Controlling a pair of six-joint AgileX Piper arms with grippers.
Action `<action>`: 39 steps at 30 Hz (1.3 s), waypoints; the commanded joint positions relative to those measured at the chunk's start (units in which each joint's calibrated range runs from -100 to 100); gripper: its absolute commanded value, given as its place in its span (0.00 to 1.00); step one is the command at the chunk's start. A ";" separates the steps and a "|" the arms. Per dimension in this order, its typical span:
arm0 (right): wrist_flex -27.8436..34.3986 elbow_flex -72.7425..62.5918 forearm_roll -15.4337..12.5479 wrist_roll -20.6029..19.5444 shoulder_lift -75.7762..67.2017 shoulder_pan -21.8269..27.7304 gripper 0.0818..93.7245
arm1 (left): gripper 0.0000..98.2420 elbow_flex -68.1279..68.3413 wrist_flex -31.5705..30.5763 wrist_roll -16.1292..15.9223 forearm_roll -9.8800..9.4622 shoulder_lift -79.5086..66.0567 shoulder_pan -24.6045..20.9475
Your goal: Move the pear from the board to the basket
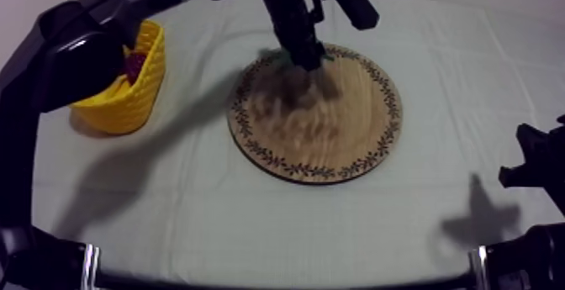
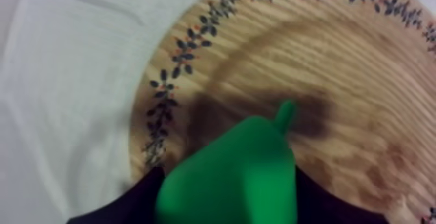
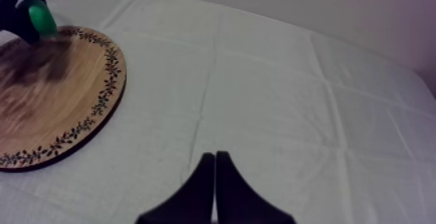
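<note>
Within left claw (image 2: 228,191), smooth green pear (image 2: 235,165)

Found the board (image 1: 336,138) to be pale wood, its grain plain and matt, the rim pattern printed flat in dark leaves and red dots. Saw smooth green plastic with a soft sheen on the pear (image 2: 227,181), and ribbed, woven-look yellow plastic, faintly glossy, on the basket (image 1: 139,92). Noted matt grey-white cloth (image 1: 252,218), finely woven and creased in straight fold lines, matt black on the right fingers (image 3: 207,197), and a glossier black on the left arm (image 1: 80,54).
</note>
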 commanded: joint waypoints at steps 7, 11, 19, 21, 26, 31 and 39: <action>0.01 0.05 0.02 0.00 -0.05 -0.01 0.00 | 0.53 8.72 1.18 0.42 -0.31 -13.76 -2.80; 0.01 0.05 0.02 0.00 -0.05 -0.01 0.00 | 0.53 13.39 3.94 0.20 -0.53 -21.23 -4.84; 0.01 0.05 0.02 0.00 -0.05 -0.01 0.00 | 0.53 28.35 6.12 0.68 -1.78 -36.24 -9.96; 0.01 0.05 0.02 0.00 -0.05 -0.01 0.00 | 0.53 32.28 6.46 1.02 -2.36 -39.61 -11.30; 0.01 0.05 0.02 0.00 -0.05 -0.01 0.00 | 0.52 40.90 7.74 1.42 -3.94 -46.97 -14.42; 0.01 0.05 0.02 0.00 -0.05 -0.01 0.00 | 0.54 42.14 9.40 4.29 -5.49 -49.86 -16.51; 0.01 0.05 0.02 -0.01 -0.05 -0.03 0.00 | 0.53 40.66 9.76 9.74 -5.64 -47.66 -19.84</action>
